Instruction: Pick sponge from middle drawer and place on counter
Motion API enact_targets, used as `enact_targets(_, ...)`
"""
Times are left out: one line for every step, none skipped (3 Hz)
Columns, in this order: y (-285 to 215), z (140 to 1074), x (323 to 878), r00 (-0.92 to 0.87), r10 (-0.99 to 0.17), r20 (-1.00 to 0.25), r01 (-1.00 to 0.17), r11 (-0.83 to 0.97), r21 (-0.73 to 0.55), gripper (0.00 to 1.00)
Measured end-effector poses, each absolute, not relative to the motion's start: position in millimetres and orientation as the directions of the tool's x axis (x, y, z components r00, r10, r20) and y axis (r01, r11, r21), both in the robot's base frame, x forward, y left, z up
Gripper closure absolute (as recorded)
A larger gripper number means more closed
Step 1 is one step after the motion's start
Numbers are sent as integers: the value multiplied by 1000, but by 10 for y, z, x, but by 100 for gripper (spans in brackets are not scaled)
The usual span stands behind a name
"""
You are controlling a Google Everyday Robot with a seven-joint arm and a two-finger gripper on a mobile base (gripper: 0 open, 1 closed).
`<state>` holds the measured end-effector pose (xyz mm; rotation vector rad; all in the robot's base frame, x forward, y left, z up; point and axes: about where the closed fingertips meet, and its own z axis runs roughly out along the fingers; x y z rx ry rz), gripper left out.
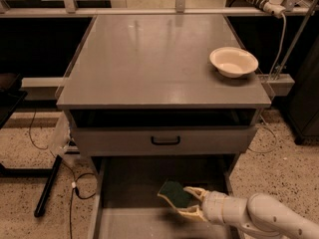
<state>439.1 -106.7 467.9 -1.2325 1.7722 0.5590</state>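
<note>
The sponge (173,192), dark green face up over a tan layer, is tilted in the open middle drawer (127,195) at the bottom of the camera view. My gripper (184,201) reaches in from the lower right, and its cream fingers (195,191) are shut on the sponge's right end, holding it a little above the drawer floor. The grey counter (149,59) is the cabinet top above, well apart from the gripper.
A cream round bowl (233,61) sits on the counter's right side. A closed drawer front with a small black handle (165,141) overhangs the back of the open drawer. Cables and a black stand leg (47,188) lie on the speckled floor at the left.
</note>
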Motion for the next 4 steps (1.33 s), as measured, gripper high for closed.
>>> enact_targets(-1159,5378,4447,-50,-543,-838,-909,373,-188,100)
enact_targets(-1235,6094,4483,17,-599,-801,-908,326,-263,100)
enact_targets(-1249,6787,4489,89,-659,-746,-897,273,-348,100)
enact_targets(-1189,6892,4482,112,-666,-737,-919,213,-332,100)
